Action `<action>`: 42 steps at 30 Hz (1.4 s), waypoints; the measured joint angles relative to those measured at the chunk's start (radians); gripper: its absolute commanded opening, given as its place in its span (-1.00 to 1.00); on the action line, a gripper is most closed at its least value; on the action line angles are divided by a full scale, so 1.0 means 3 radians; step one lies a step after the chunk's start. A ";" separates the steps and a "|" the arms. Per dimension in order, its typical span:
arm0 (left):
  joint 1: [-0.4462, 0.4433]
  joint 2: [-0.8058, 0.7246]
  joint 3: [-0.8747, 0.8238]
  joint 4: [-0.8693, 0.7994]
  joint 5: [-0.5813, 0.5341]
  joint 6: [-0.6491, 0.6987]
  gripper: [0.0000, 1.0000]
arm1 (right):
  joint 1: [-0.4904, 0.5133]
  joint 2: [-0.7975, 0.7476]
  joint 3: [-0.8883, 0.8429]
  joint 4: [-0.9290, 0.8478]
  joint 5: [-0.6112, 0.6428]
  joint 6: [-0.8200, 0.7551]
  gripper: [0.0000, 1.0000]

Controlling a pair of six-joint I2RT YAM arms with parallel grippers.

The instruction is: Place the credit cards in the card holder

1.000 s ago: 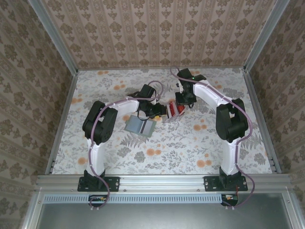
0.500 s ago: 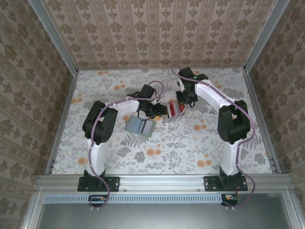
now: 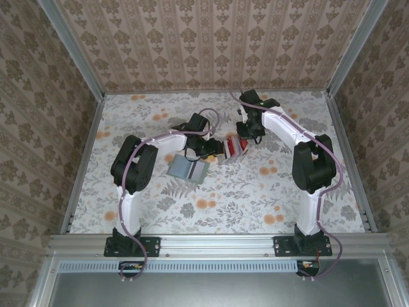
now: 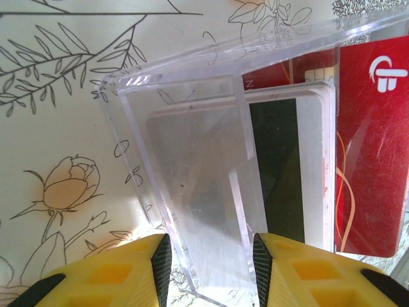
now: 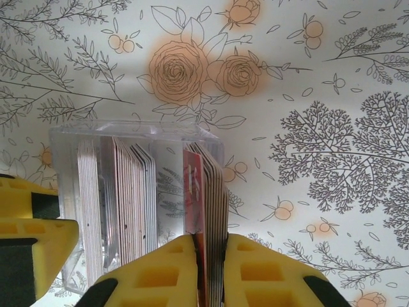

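The credit cards (image 5: 214,185) stand on edge in a clear plastic box (image 5: 137,137) at mid-table, seen from above as red and white cards (image 3: 233,147). My right gripper (image 5: 209,240) is shut on a bundle of them, a red card on its left side. More cards (image 5: 115,204) fill the box's left part. My left gripper (image 4: 211,256) is part open around a clear wall of the box (image 4: 192,185), with a red card (image 4: 370,147) and a white card with a dark stripe (image 4: 287,166) beyond. The grey-green card holder (image 3: 190,170) lies flat, left of the box.
The floral tablecloth (image 3: 243,198) covers the table. Patterned walls and metal rails (image 3: 82,160) close in the left, right and back. The left arm's elbow (image 3: 134,163) stands close to the card holder.
My right gripper has shut onto the bundle of cards, and the right arm has shifted slightly. The left arm and the box have stayed still.
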 measured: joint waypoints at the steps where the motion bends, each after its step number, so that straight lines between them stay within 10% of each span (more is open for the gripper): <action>1: 0.0000 0.0000 0.0000 0.0000 0.0000 0.0000 -0.18 | -0.0001 0.0000 0.0000 0.0000 -0.0010 0.0000 -0.87; 42: -0.0019 -0.0033 -0.0061 0.0000 0.0000 0.0000 -0.18 | -0.0174 -0.0286 -0.0334 0.0193 -0.0409 0.0086 -0.89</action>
